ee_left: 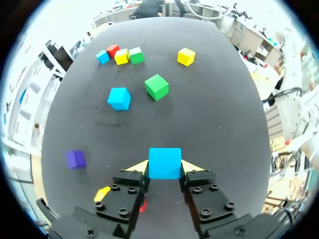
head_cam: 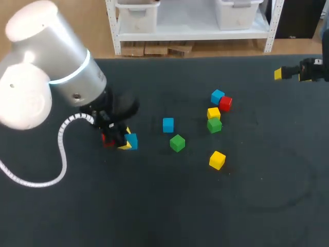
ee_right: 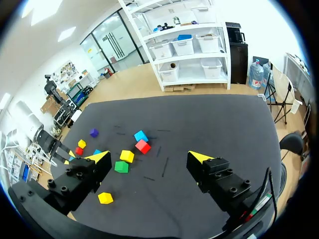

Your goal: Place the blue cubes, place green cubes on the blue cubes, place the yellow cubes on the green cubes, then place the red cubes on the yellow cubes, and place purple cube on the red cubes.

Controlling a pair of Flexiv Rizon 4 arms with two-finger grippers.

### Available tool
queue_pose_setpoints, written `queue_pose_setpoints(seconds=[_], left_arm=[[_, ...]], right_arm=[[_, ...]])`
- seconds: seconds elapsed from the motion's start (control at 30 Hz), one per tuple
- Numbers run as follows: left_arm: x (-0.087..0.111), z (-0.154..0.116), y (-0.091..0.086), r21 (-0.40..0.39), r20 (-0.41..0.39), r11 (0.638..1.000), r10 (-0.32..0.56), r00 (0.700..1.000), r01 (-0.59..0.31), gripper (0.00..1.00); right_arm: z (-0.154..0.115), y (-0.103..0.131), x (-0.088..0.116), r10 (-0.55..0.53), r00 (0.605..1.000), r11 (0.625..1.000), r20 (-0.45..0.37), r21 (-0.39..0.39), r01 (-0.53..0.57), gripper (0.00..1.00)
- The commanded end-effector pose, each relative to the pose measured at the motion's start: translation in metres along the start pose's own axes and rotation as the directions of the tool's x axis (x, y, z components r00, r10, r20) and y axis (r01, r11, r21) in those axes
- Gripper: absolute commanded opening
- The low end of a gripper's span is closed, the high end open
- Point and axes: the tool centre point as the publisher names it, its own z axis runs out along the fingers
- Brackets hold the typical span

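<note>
The left gripper [ee_left: 164, 168] clamps a blue cube [ee_left: 164, 162] close to the table [ee_left: 219, 129], and nothing looks stacked yet. Beyond it the purple cube [ee_left: 76, 159], a second blue cube [ee_left: 119, 98], a green cube [ee_left: 156, 87] and the far cluster of cubes [ee_left: 121, 57] lie loose. The right gripper [ee_right: 149, 158] is spread wide and empty.

**Colour rundown, table and rig**

Table [head_cam: 257, 206]: plain black. Cubes are all one solid colour each: blue cube [ee_left: 164, 162] at left gripper [ee_left: 164, 168], middle blue cube [head_cam: 168, 124], far blue cube [head_cam: 217, 96], lone green cube [head_cam: 177, 143], lone yellow cube [head_cam: 217, 160], far red cube [head_cam: 225, 103], purple cube [ee_left: 76, 159]. Right gripper [ee_right: 149, 158] and left: black, yellow tips. Left arm [head_cam: 51, 67]: silver-white, light blue ring.
</note>
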Motion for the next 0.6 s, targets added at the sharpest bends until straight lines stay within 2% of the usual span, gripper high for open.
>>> queue_pose_setpoints(seconds=[0.03,0.27,0.6], left_arm=[[-0.011,0.006,0.026,0.055,-0.019,0.997,0.049,0.999,-0.048,0.00],[-0.016,0.014,0.046,0.072,-0.012,0.991,0.112,0.994,-0.110,0.00],[-0.016,0.028,0.072,0.075,0.004,0.990,0.116,0.993,-0.116,0.00]], right_arm=[[0.000,0.001,0.000,0.001,1.000,1.000,0.000,0.002,-0.001,1.00],[0.000,0.001,0.000,0.001,1.000,1.000,0.000,0.002,-0.001,1.00],[0.000,0.001,0.000,0.001,1.000,1.000,0.000,0.002,-0.001,1.00]])
